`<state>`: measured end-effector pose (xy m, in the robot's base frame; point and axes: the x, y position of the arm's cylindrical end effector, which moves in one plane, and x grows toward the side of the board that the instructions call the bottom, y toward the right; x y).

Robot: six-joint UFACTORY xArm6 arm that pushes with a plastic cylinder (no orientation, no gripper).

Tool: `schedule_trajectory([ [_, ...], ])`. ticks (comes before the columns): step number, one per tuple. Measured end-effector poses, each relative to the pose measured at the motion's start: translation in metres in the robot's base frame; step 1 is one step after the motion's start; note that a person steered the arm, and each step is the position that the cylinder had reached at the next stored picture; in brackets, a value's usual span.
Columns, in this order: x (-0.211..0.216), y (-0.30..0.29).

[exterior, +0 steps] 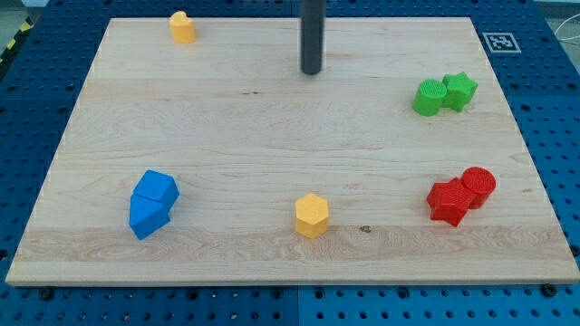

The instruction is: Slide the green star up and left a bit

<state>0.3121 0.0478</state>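
Note:
The green star (pixel 460 90) lies near the board's right edge in the upper part of the view. It touches a green cylinder (pixel 430 97) on its left. My tip (pixel 312 71) is the lower end of the dark rod near the view's top centre. It stands well to the left of the green star and slightly above it, apart from every block.
A red star (pixel 448 201) and a red cylinder (pixel 478 186) touch at the lower right. A yellow hexagonal block (pixel 311 215) sits at bottom centre. Two blue blocks (pixel 150 203) touch at the lower left. A small yellow block (pixel 182 27) is top left. The wooden board (pixel 272 136) lies on a blue pegboard.

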Motion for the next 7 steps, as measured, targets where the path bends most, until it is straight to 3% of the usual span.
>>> schedule_trajectory([
  [3, -0.039, 0.172],
  [4, -0.017, 0.23],
  [5, 0.034, 0.267],
  [7, 0.138, 0.289],
])
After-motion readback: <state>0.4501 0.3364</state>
